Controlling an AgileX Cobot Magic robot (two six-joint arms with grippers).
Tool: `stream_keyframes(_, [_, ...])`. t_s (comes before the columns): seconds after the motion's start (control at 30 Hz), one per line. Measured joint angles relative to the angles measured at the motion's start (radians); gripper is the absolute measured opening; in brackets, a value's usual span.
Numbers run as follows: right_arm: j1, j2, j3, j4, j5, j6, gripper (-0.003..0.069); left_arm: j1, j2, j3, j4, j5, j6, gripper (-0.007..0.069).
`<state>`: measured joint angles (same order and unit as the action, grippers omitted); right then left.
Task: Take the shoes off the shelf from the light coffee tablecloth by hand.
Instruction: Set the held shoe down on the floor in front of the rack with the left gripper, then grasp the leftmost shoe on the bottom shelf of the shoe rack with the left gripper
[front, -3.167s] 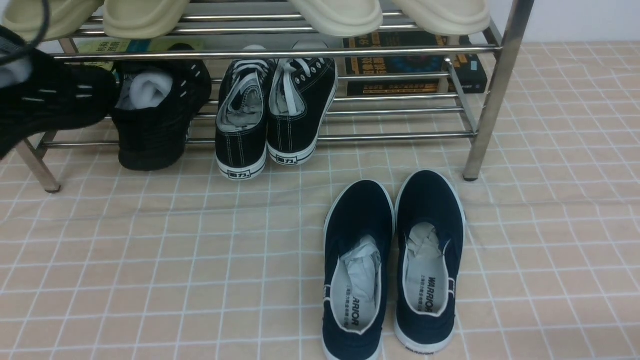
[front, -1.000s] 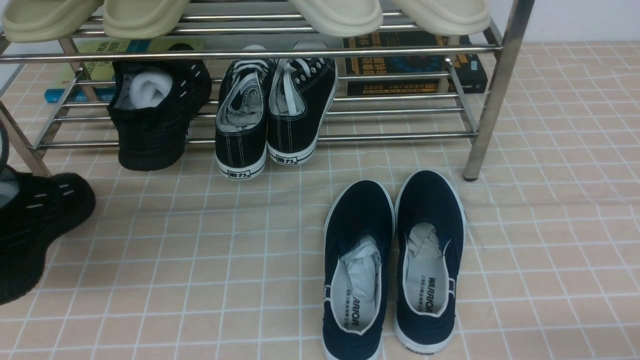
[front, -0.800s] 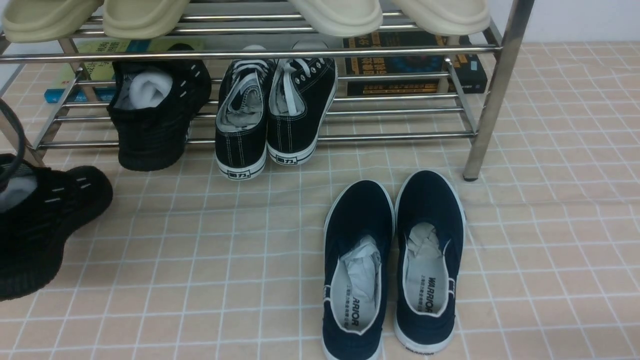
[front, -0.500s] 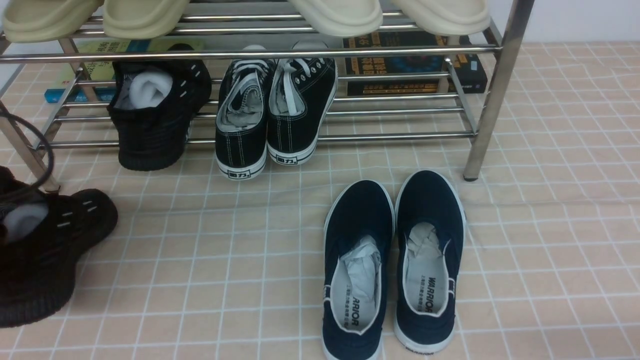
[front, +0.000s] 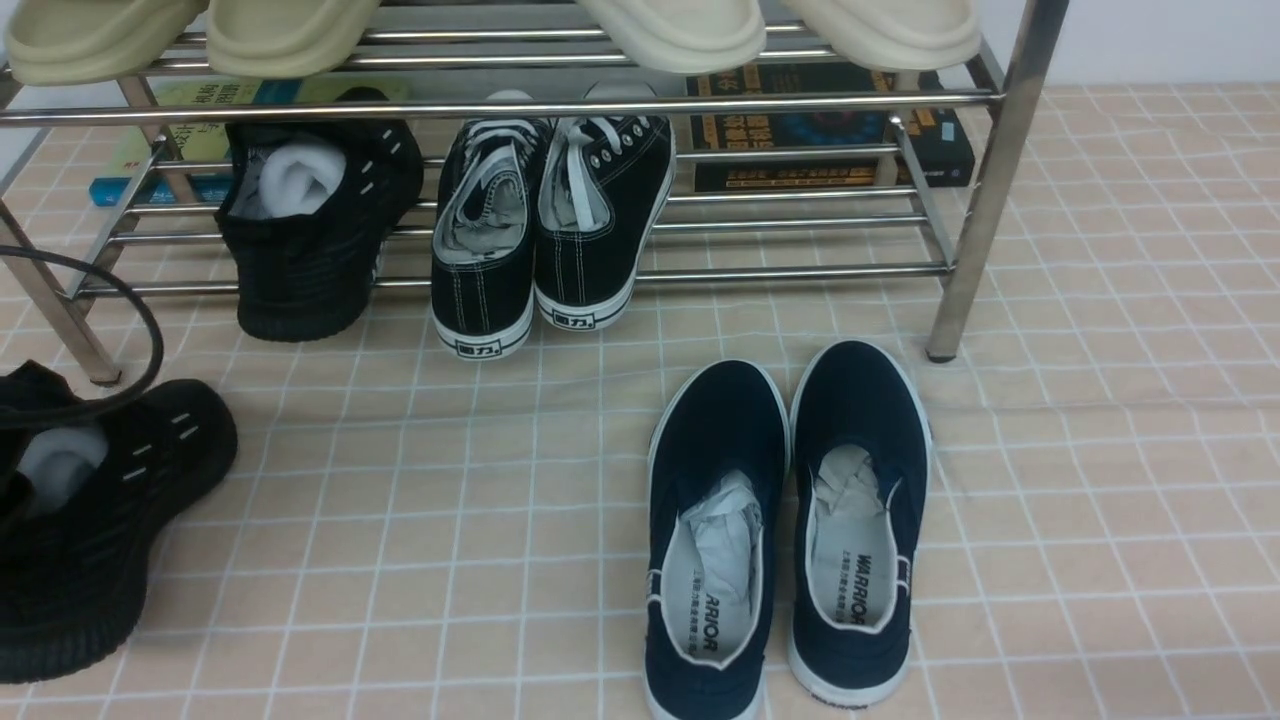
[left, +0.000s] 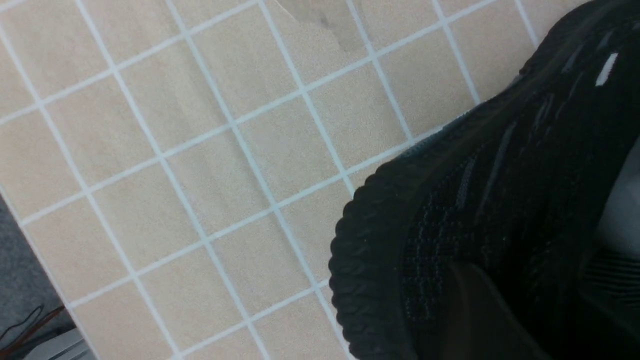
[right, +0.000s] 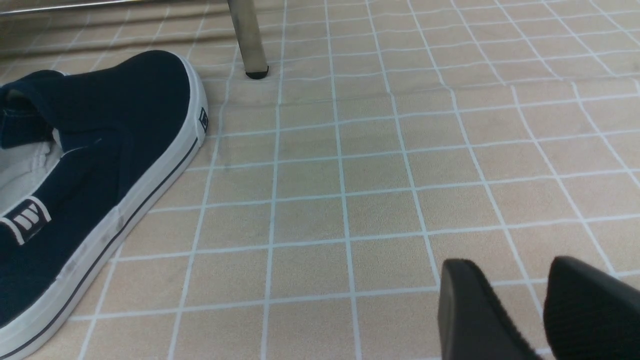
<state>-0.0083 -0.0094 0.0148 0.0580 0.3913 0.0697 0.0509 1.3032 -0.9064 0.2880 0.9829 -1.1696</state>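
One black knit sneaker (front: 90, 520) with white dash marks and white stuffing lies on the grid tablecloth (front: 400, 500) at the far left, toe pointing toward the shelf. My left gripper (left: 540, 285) is opening on its heel collar; one dark finger (left: 475, 305) lies against the knit outside. The shoe fills the right part of the left wrist view (left: 475, 200), sole on the cloth. The second black knit sneaker (front: 300, 230) stands on the lower tier of the steel shelf (front: 600, 104), at its left. My right gripper (right: 510, 265) is open and empty, low over the cloth.
Black canvas lace-ups (front: 550, 220) stand mid-shelf. Navy WARRIOR slip-ons (front: 790, 520) lie on the cloth in front, one also in the right wrist view (right: 100, 150). Cream slippers (front: 680, 30) sit on the top tier. Books (front: 820, 130) lie behind. A shelf leg (front: 975, 230) stands right.
The left arm carried the black knit sneaker from shelf height down and toward me. It now sits on the cloth at the far left. The rest has not moved.
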Motion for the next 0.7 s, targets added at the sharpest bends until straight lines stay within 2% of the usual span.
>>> stream_keyframes(0.17, [0.0,0.0,0.0,0.0,0.0,0.0,0.024,0.0,0.0,0.0,-0.01,0.002,0.083,0.0264])
stream_keyframes(0.33, [0.0,0.0,0.0,0.0,0.0,0.0,0.024,0.0,0.0,-0.002,-0.013,0.006,0.154,0.0312])
stream_keyframes(0.47, [0.0,0.0,0.0,0.0,0.0,0.0,0.024,0.0,0.0,-0.025,-0.016,0.038,0.177,0.0314])
stream_keyframes(0.57, [0.0,0.0,0.0,0.0,0.0,0.0,0.024,0.0,0.0,-0.068,-0.026,0.074,0.245,0.0295])
stream_keyframes(0.63, [0.0,0.0,0.0,0.0,0.0,0.0,0.024,0.0,0.0,-0.135,-0.048,0.115,0.356,0.0246])
stream_keyframes(0.7, [0.0,0.0,0.0,0.0,0.0,0.0,0.024,0.0,0.0,-0.188,-0.067,0.14,0.414,0.0213])
